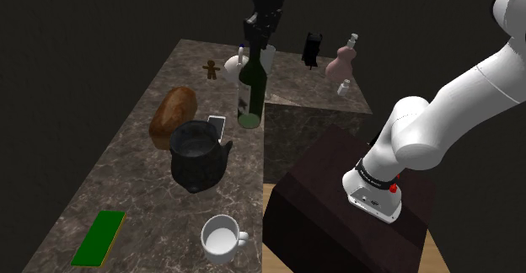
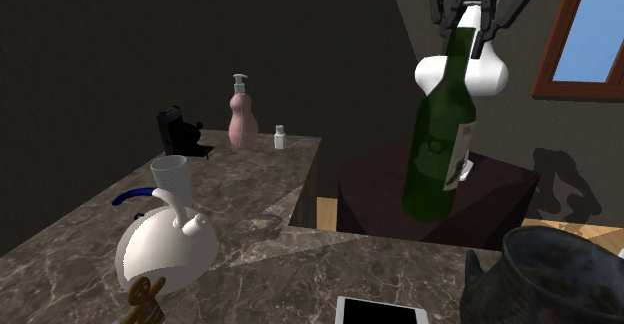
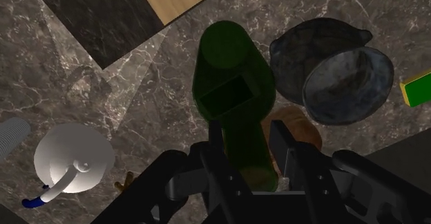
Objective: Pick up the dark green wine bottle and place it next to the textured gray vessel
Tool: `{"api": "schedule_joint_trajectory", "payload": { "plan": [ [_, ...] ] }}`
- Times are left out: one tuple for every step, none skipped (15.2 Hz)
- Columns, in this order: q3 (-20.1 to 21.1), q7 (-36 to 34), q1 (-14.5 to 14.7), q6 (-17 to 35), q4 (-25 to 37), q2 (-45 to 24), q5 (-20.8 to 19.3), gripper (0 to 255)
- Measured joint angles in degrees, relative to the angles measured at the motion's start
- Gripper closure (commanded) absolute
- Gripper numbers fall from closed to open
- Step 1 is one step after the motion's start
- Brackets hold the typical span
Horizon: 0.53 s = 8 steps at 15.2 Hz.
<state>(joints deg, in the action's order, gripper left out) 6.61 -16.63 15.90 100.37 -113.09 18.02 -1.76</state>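
Note:
My gripper (image 1: 260, 45) is shut on the neck of the dark green wine bottle (image 1: 250, 93), which has a pale label. The bottle hangs slightly tilted above the marble table (image 1: 126, 187), near the edge on the stand's side. From the second exterior view, the gripper (image 2: 470, 22) clasps the bottle (image 2: 438, 137) well above the tabletop. In the wrist view the fingers (image 3: 284, 150) of the gripper (image 3: 245, 153) press both sides of the bottle (image 3: 231, 84). The textured gray vessel (image 1: 199, 155) (image 2: 555, 272) (image 3: 338, 70), a dark round pot, stands on the table just nearer than the bottle.
A bread loaf (image 1: 173, 115) and a phone (image 1: 217, 125) lie by the vessel. A white mug (image 1: 221, 238) and a green card (image 1: 99, 238) sit at the near end. At the far end are a white round jug (image 2: 165, 247), a gingerbread figure (image 1: 212, 68) and a pink dispenser (image 1: 344, 59).

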Motion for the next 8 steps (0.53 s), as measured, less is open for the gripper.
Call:
{"api": "schedule_joint_trajectory", "payload": {
  "plan": [
    [-0.06,0.08,-0.03,0.62,-0.67,0.06,0.0,255],
    [-0.04,0.01,0.0,1.44,-1.67,0.24,0.01,255],
    [-0.1,0.07,-0.03,2.29,-2.58,0.3,0.01,255],
    [-0.05,-0.04,0.0,3.14,-3.47,0.34,0.02,255],
    [-0.04,-0.07,0.01,3.86,-4.3,0.43,0.02,255],
    [0.06,-0.24,0.07,4.6,-5.06,0.45,0.03,255],
    [-0.02,-0.15,0.03,5.4,-5.91,0.51,0.01,255],
    [0.0,-0.22,0.04,6.22,-6.75,0.53,0.02,255]
  ]
}}
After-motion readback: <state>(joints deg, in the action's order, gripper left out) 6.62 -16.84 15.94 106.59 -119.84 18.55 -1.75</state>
